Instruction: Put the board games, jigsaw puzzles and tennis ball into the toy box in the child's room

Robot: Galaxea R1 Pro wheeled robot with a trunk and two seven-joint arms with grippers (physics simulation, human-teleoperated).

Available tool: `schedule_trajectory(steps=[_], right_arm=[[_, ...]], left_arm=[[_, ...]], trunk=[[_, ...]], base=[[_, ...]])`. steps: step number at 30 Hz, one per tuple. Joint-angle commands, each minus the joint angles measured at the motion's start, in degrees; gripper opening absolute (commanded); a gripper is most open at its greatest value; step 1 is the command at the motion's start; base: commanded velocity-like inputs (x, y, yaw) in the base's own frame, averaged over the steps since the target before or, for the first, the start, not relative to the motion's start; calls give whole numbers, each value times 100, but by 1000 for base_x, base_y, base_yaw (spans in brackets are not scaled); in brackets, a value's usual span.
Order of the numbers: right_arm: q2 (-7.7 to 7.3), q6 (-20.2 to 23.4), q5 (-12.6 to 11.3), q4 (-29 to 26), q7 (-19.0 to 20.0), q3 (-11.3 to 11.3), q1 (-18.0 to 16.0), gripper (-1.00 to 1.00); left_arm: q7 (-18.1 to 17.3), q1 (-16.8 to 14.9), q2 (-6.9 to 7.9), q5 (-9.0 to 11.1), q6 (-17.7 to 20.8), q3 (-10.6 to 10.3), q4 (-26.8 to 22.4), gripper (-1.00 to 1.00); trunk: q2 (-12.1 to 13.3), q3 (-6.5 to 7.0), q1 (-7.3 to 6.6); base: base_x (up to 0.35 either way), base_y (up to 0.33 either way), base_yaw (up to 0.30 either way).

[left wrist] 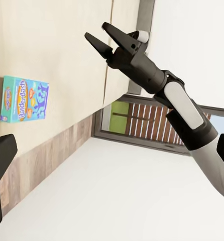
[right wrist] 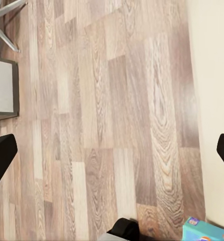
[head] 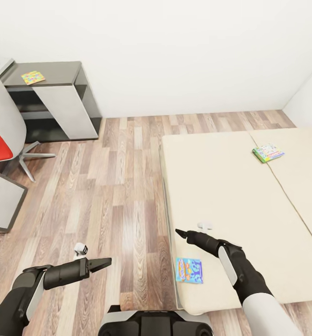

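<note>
**Two game boxes on the bed, both claws empty**

Head view first: two flat game boxes lay on the plain beige mattress of the bed (head: 221, 186), a light blue one (head: 189, 270) at the near edge, a green-edged one with a white colourful cover (head: 268, 152) far off. One multicoloured puzzle square (head: 33, 77) sat on the dark grey desk (head: 62, 74). The left gripper (head: 104, 262) hung over the wood-plank floor (head: 118, 186); whether it was apart, I couldn't tell. The right gripper (head: 181, 233) hovered above the mattress.

Left wrist view: the right gripper's (left wrist: 101, 33) fingers were spread, holding nothing; the blue box (left wrist: 24, 99) lay beyond.

Right wrist view: fingers wide apart over planks, the blue box's corner (right wrist: 205, 230) just showing.
</note>
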Motion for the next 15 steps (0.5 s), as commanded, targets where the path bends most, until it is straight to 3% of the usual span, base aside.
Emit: schedule_trajectory(steps=[1, 15], right_arm=[[2, 71, -52, -10, 25, -31, -1, 100], [12, 189, -57, 14, 7, -42, 6, 100]], left_arm=[[-17, -2, 2, 4, 60, -1, -1, 100], [-14, -2, -2, 4, 60, 1, 65, 100]], trunk=[[-8, 3, 3], [-8, 135, 3]], base=[[0, 0, 72], [0, 0, 72]])
